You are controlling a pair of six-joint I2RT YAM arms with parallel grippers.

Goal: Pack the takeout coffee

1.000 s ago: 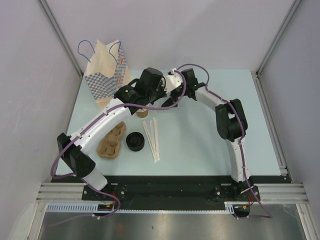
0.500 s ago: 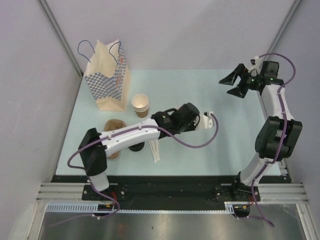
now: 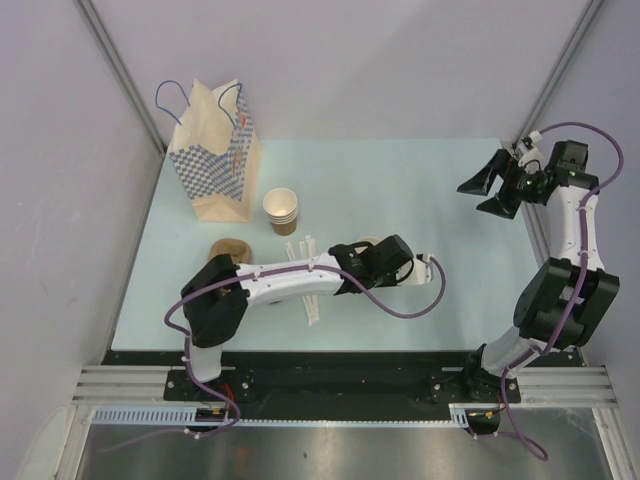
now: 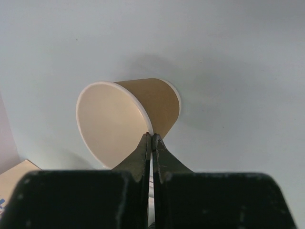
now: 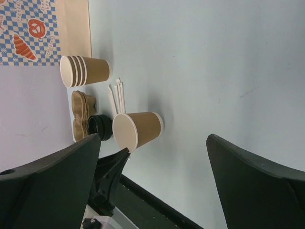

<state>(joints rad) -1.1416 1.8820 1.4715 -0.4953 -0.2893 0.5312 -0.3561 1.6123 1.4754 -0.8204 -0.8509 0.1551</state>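
No cup with a black lid shows in any view. My left gripper (image 4: 152, 136) is shut on the rim of a lidless tan paper cup (image 4: 121, 119). It holds the cup upright just above the table, with the open mouth facing the wrist camera. The cup also shows in the right wrist view (image 5: 138, 129). In the top view my left gripper (image 3: 380, 252) is at mid-table and the arm mostly hides the cup. My right gripper (image 3: 486, 194) is open and empty, raised at the far right edge.
A checked paper bag (image 3: 213, 150) stands at the far left. A stack of lidless cups (image 3: 282, 210) stands beside it. A brown pulp carrier (image 3: 228, 248), loose black lids (image 5: 99, 126) and white straws (image 5: 116, 95) lie left of the held cup.
One second ago both grippers were at the cup stack. The left arm has since carried one cup to mid-table, then slightly nearer. The right arm has swung out to the far right edge.
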